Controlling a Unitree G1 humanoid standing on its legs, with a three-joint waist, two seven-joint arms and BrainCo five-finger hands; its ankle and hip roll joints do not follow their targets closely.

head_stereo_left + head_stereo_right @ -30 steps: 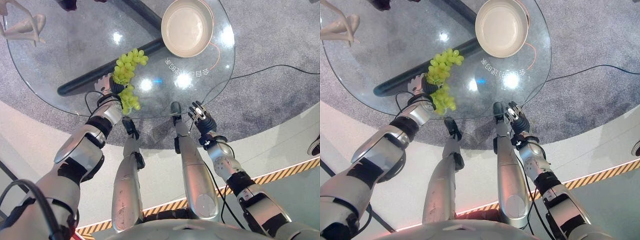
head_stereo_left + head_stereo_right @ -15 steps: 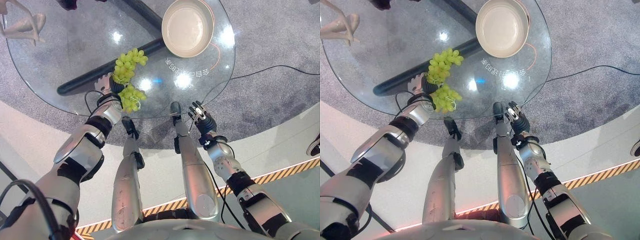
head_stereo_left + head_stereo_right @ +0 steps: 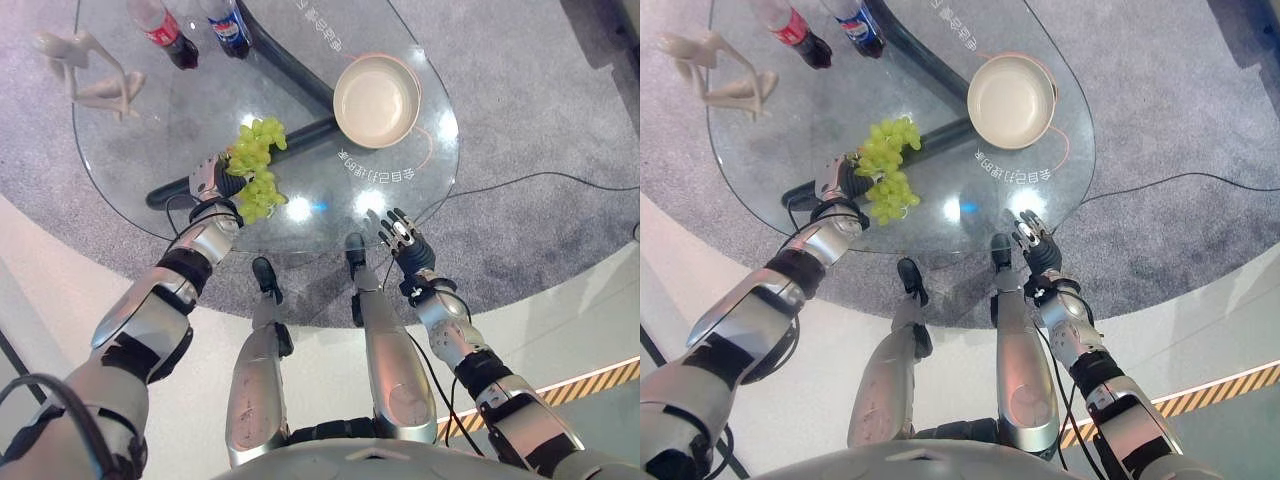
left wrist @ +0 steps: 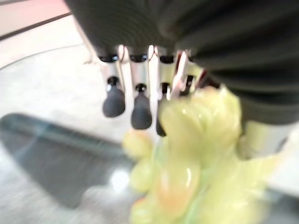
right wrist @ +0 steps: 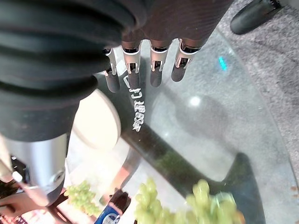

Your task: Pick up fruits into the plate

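Observation:
A bunch of green grapes (image 3: 255, 165) is held just above the round glass table (image 3: 130, 130), left of its middle. My left hand (image 3: 205, 185) is at the bunch's near left side, its fingers (image 4: 114, 100) curled against the grapes (image 4: 196, 163), which press on the palm. A cream plate (image 3: 340, 105) sits empty at the table's far right, apart from the grapes. Near the front right edge of the table my right hand (image 3: 400, 235) hovers open, its fingers (image 5: 140, 70) straight and holding nothing. The plate (image 5: 96, 119) and the grapes (image 5: 187, 205) show beyond them.
Two drink bottles, one red-labelled (image 3: 165, 30) and one blue-labelled (image 3: 225, 20), stand at the far edge. A white figurine (image 3: 85, 70) stands far left. A dark bar (image 3: 300, 90) of the table's base runs under the glass. Grey carpet surrounds the table.
The camera has pulled back, so the bottles now show. The whole grape bunch has been lifted by my left hand. The right hand has risen a little.

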